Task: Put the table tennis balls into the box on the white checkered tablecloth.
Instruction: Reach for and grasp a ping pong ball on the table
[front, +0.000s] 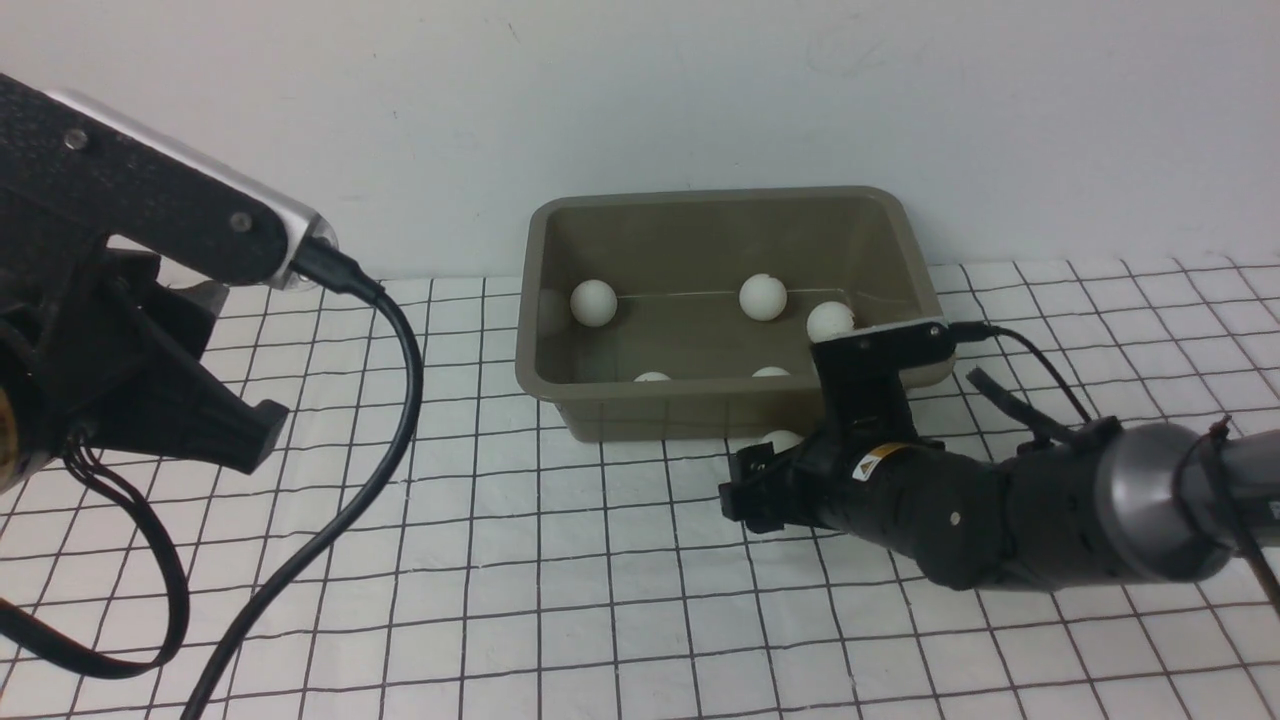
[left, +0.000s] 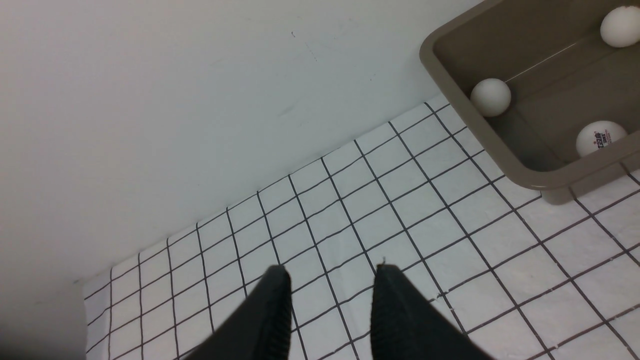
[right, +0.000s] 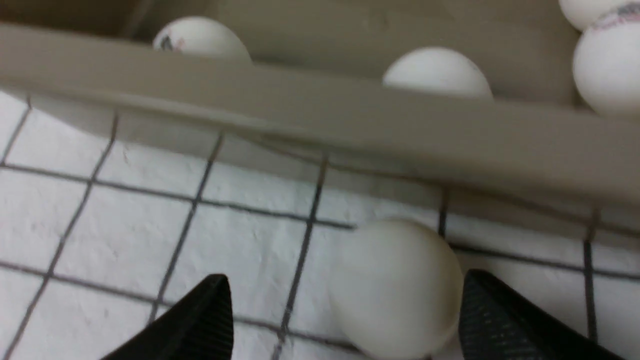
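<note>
Start with the table tennis balls: five sit inside the box, and you only see the tops of the two nearest ones over the near wall. Another ball lies outside on the white checkered tablecloth, just beside the near wall, and in the front view your right arm covers most of it. In the right wrist view that same ball is blurred and cut off by the picture's edge.

Your right pincer is spread wide. The ball lies between its fingers, up against one of them and well apart from the other; you cannot tell for sure whether it touches. Nothing is clamped. In the front view the fingertips are only partly hidden behind the wrist.

Your left pincer is partly open with nothing between its fingers, only bare cloth below.

The right arm lies low and stretched across the cloth from the right, its wrist aimed at the box's near wall. The left arm is raised at the left, well apart from the box, its pincer tilted downward.
</note>
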